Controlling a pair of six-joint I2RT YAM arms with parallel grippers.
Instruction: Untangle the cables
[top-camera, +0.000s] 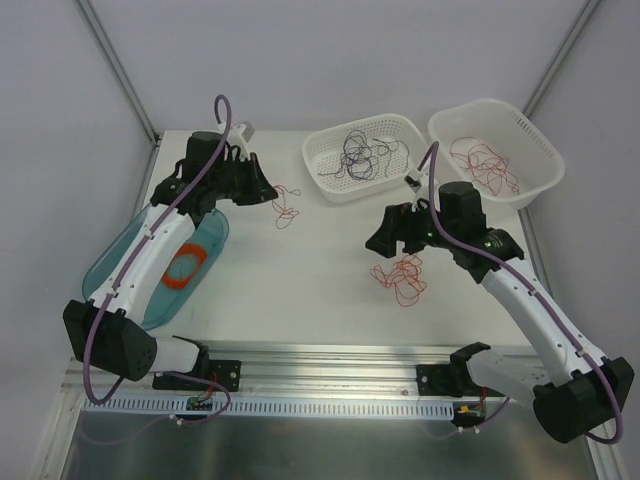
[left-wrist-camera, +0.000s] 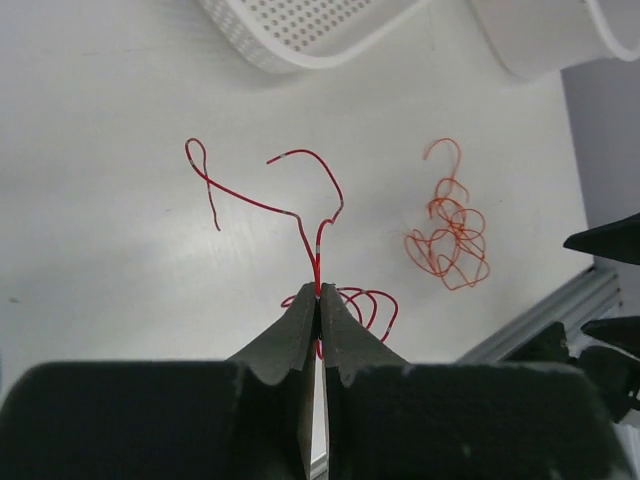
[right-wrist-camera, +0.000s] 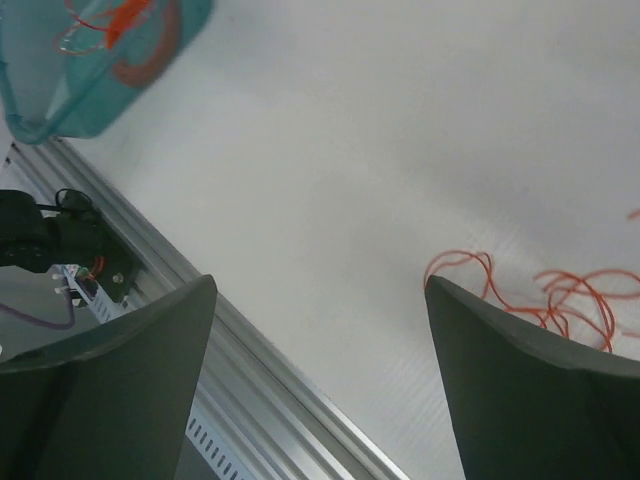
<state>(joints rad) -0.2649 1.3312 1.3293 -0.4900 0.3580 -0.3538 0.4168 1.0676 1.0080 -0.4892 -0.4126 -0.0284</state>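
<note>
Top external shows, on the white table (top-camera: 300, 290), a red tangle (top-camera: 400, 278) lying just beside the wide-open, empty right claw (top-camera: 385, 240), while the left claw (top-camera: 268, 190) pinches one red strand (top-camera: 286, 205), best lifted slowly and kept firmly clamped so its curls snag nothing.

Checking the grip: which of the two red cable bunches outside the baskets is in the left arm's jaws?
The loose red strand with long open curls, clamped in the left gripper. The denser orange-red tangle lies apart, ungripped.
</note>
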